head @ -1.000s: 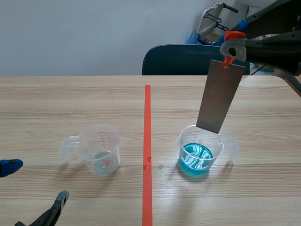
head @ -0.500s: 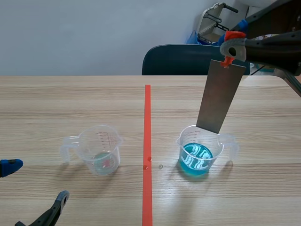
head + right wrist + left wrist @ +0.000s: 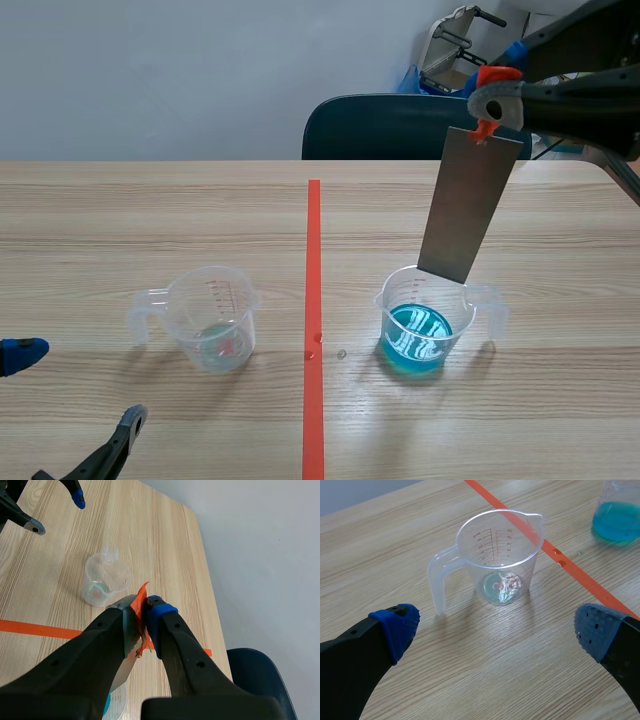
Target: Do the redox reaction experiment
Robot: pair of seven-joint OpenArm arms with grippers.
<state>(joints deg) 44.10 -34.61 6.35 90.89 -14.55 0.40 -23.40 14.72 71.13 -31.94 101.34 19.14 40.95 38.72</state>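
Most likely a small lab or robot test room, not a home. Plain wood-pattern table (image 3: 150, 210) with an orange-red tape line (image 3: 314, 250) down the middle, and a bare pale wall (image 3: 150, 80) behind. At 12 o'clock past the table, a dark blue chair (image 3: 380, 125); at 1 o'clock, some stacked equipment (image 3: 460, 45), too small to name. At 8 o'clock, a clear measuring cup (image 3: 212, 318) with a printed scale; at 4 o'clock, a second cup (image 3: 425, 325) holding blue liquid (image 3: 418, 335), with a grey metal strip (image 3: 468, 205) hanging above.
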